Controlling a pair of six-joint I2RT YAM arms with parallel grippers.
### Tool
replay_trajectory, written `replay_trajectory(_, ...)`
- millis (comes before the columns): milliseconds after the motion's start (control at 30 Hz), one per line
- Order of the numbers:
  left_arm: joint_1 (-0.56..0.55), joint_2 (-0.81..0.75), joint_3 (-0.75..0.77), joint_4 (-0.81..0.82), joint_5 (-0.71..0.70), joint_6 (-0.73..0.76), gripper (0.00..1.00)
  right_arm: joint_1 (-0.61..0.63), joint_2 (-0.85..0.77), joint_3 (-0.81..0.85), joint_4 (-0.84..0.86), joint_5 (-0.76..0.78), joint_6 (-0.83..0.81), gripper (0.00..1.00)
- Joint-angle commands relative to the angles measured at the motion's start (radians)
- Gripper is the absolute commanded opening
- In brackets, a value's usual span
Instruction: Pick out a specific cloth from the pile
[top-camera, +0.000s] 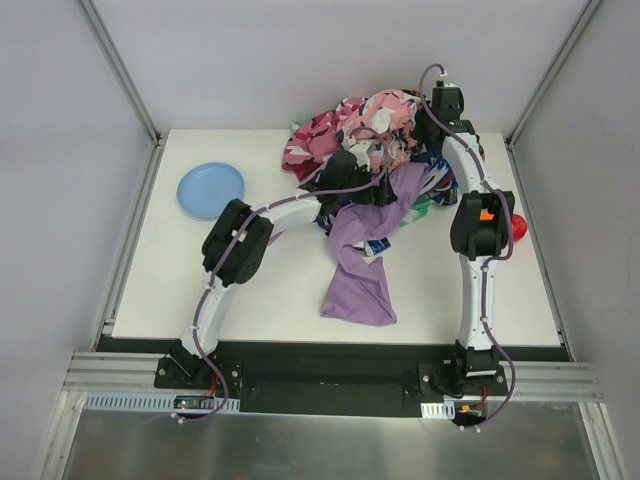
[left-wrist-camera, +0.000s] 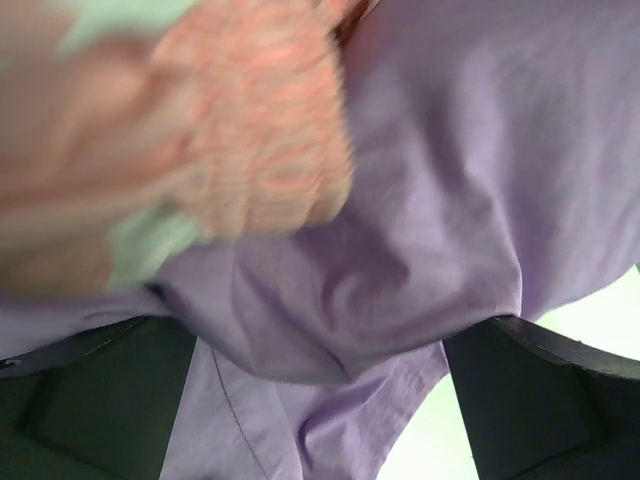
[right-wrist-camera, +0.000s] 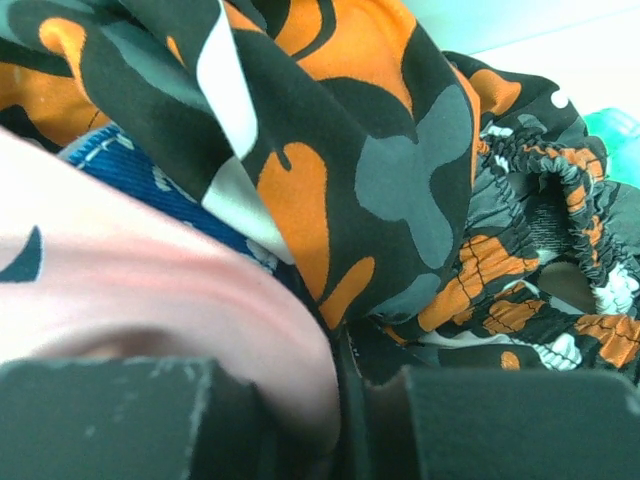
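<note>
- We see the cloth (top-camera: 362, 285) spilling from the near side of the pile (top-camera: 345, 135) toward the near edge of the table (top-camera: 230, 290). Its upper end is hidden under the left arm's wrist and the heap.
- From above, the left gripper (left-wrist-camera: 320, 365) is lost among the fabric. Its own camera shows the fingers (left-wrist-camera: 90, 400) spread wide, with lilac folds bulging loosely between them (released, not gripping).
- That wrist view is nearly all lilac. A pink-orange fabric (left-wrist-camera: 250, 120) crowds the top left, too blurred for us to make out its print.
- The right gripper (right-wrist-camera: 345, 410) is sunk in the far right of the pile and hidden from above. Its jaws are clenched almost together.
- A fold of pink fabric (right-wrist-camera: 150, 290) lies over one finger and runs down to the gap; we cannot tell whether it is pinched.
- Black-orange fabric (right-wrist-camera: 330, 120) covers most of that view, with a gathered elastic hem at the right.
- White marks on a blue fabric (right-wrist-camera: 150, 175) are too blurred to tell print from lettering.
- A red object (top-camera: 518, 227) is half hidden behind the right arm's elbow.
- An orange patch (top-camera: 487, 213) on that elbow is too small to read.
- A blue plate (top-camera: 210, 188) sits left of the pile, apart from it.
</note>
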Motion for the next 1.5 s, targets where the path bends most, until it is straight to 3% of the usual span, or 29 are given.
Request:
replay_trajectory(0,-0.036,0.096,0.166,0.144,-0.034,-0.025,0.99,0.039,0.051,-0.073,-0.126,-0.137,0.043,0.13)
replay_trajectory(167,-0.037,0.235,0.373,0.141,0.041,-0.031,0.99,0.04,0.057,-0.085,-0.138,-0.155,0.034,0.13)
replay_trajectory(300,-0.039,0.348,0.606,0.038,-0.026,-0.027,0.99,0.051,0.051,-0.102,-0.128,-0.185,0.022,0.13)
replay_trajectory(333,-0.039,0.373,0.658,0.01,-0.051,-0.024,0.87,0.057,0.047,-0.108,-0.126,-0.182,0.015,0.13)
replay_trajectory(400,-0.037,0.394,0.705,-0.014,-0.08,-0.015,0.53,0.069,0.037,-0.124,-0.122,-0.165,-0.011,0.13)
replay_trajectory(433,-0.037,0.384,0.702,-0.027,-0.108,-0.012,0.04,0.076,0.033,-0.131,-0.123,-0.157,-0.014,0.13)
replay_trajectory(467,-0.037,0.362,0.68,-0.04,-0.138,-0.016,0.0,0.076,0.033,-0.136,-0.123,-0.157,-0.017,0.14)
replay_trajectory(533,-0.036,0.268,0.579,-0.031,-0.16,0.024,0.0,0.069,0.027,-0.139,-0.126,-0.142,-0.018,0.14)
replay_trajectory(733,-0.037,-0.252,0.1,0.03,-0.234,0.194,0.0,0.02,0.007,-0.183,-0.131,-0.041,-0.028,0.14)
replay_trajectory(867,-0.036,-0.585,-0.053,0.012,-0.29,0.336,0.0,-0.035,0.011,-0.2,-0.137,-0.043,0.024,0.14)
replay_trajectory(1100,-0.037,-0.849,0.105,-0.14,-0.408,0.548,0.0,-0.067,0.005,-0.2,-0.12,-0.116,0.046,0.14)
replay_trajectory(1267,-0.039,-0.906,0.313,-0.202,-0.513,0.657,0.0,-0.067,-0.004,-0.19,-0.12,-0.091,0.038,0.15)
replay_trajectory(1467,-0.039,-0.942,0.436,-0.203,-0.589,0.78,0.0,-0.067,-0.006,-0.176,-0.125,-0.079,0.026,0.17)
